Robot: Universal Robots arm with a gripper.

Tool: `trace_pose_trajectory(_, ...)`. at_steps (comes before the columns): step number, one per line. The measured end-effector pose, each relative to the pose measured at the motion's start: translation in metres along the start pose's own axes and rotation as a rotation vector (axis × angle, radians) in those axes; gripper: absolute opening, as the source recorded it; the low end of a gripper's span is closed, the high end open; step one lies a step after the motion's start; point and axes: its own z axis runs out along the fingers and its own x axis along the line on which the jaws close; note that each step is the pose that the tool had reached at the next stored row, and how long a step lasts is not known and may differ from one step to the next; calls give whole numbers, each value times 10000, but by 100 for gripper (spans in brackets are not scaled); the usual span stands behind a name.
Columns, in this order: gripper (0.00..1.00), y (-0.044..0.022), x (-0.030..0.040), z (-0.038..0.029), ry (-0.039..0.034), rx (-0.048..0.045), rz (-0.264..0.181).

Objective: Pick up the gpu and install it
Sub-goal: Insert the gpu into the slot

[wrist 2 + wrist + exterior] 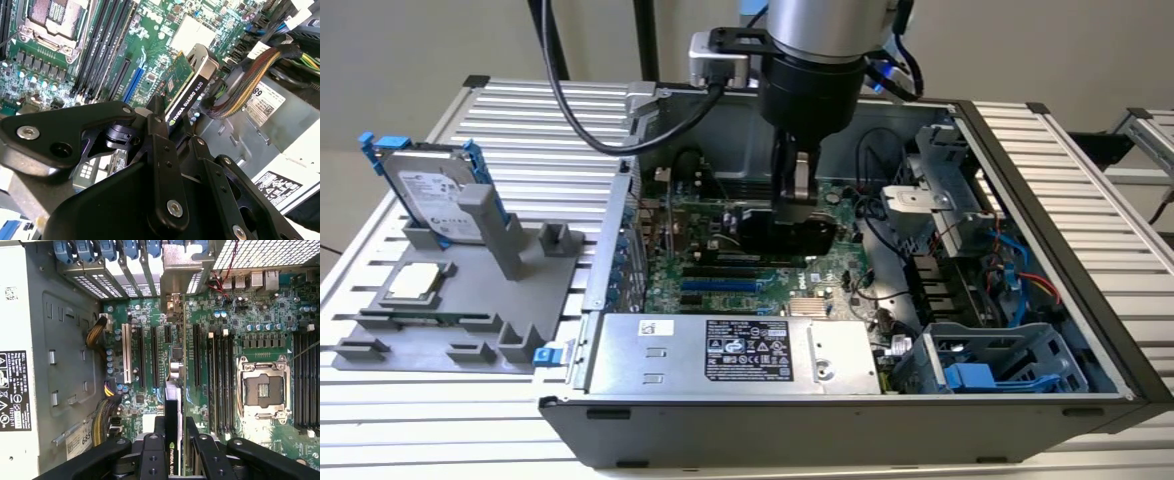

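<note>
The pick-up looks done: the gripper [175,440] is clamped on the gpu [173,405], held edge-on just above the motherboard [240,315] inside the open computer case [1067,200], over its expansion slots and seemingly not yet seated.

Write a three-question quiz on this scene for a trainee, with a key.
1. True or false: the gripper is shut on the gpu.
2. The gpu is held over: A) the motherboard inside the case, B) the grey fixture, C) the power supply.
3. Fill in: on the grey fixture at the exterior view's left, the hard drive stands upright and the ____ lies flat.

Key: 1 true; 2 A; 3 CPU chip.
</note>
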Motion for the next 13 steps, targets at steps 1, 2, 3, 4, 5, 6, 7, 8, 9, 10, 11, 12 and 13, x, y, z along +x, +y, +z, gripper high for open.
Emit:
trace_pose_trajectory(1,0,7,-2,16,0,0,0)
trace_pose_trajectory(2,0,14,-3,30,1,0,0)
trace_pose_trajectory(3,0,20,-4,44,1,0,0)
trace_pose_trajectory(4,0,29,-5,58,1,0,0)
trace_pose_trajectory(5,0,39,-7,73,1,0,0)
trace_pose_trajectory(6,0,49,-8,86,1,0,-1)
trace_pose_trajectory(7,0,58,-10,98,0,0,-1)
trace_pose_trajectory(8,0,69,-11,110,0,0,-1)
trace_pose_trajectory(9,0,79,-14,122,0,0,0)
trace_pose_trajectory(10,0,84,-19,133,2,0,0)
trace_pose_trajectory(11,0,89,-24,144,3,-1,0)
trace_pose_trajectory(12,0,93,-29,157,2,0,0)
trace_pose_trajectory(13,0,96,-36,168,1,0,0)
